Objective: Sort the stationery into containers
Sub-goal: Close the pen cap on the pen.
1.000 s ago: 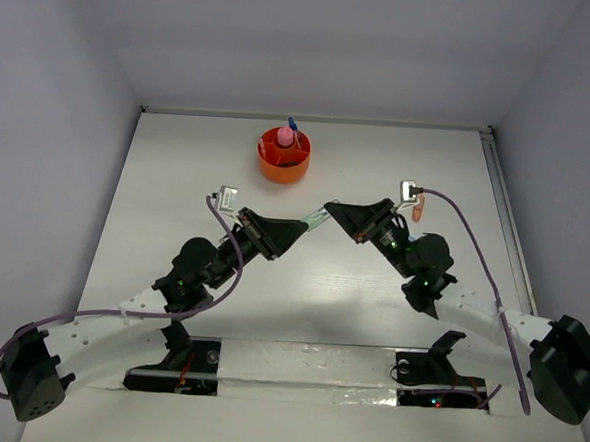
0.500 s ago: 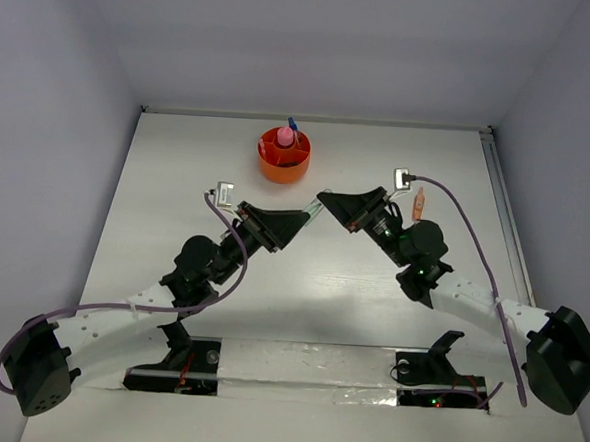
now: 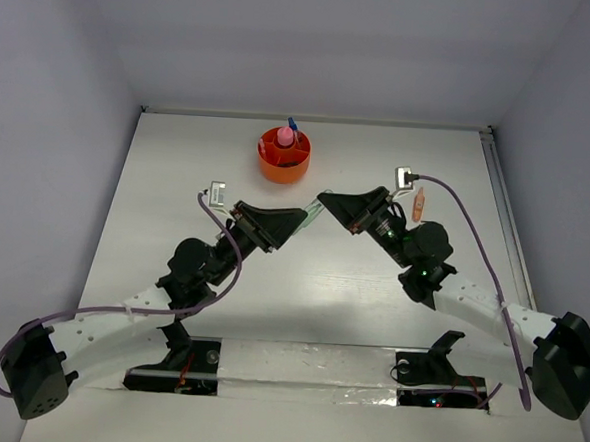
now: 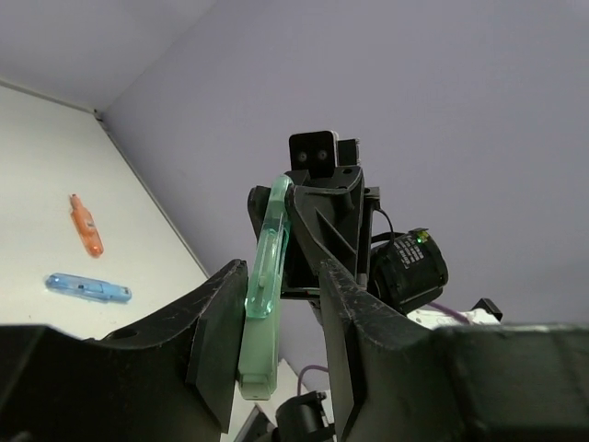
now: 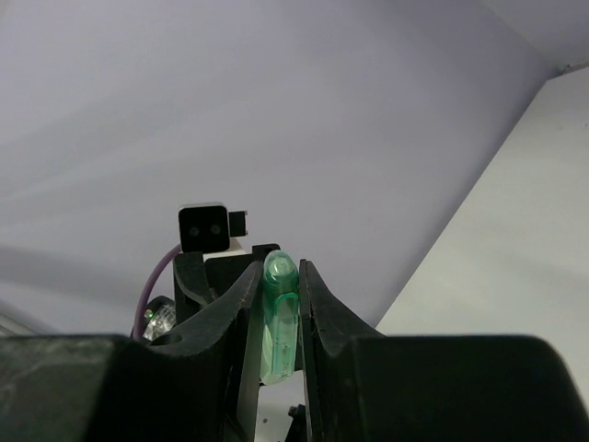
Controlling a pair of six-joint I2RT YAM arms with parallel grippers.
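Loosened over the last second, the left gripper (image 4: 281,274) now stands slightly open around the green capsule-like piece (image 4: 262,304). The piece rests against one finger, and a gap shows on the side of the other. The right gripper (image 5: 279,269) clamps the same piece at its other end, both fingers pressed flat to its sides. It has also edged a little closer to the orange tub (image 3: 278,172). The green piece hangs in mid-air on the near side of the tub and slightly to its right, bridging the two sets of fingertips above the white table (image 3: 178,164). Inside the tub a pink piece (image 3: 284,136) stands upright, with a blue-tipped pen (image 3: 292,124) rising just behind it. Right of the tub and nearer the arms, an orange-pink piece (image 3: 418,202) lies on the table just beside the right wrist. The left wrist camera also shows a clear blue piece (image 4: 87,288) lying near the orange-pink one. Where it sits relative to the tub cannot be told.
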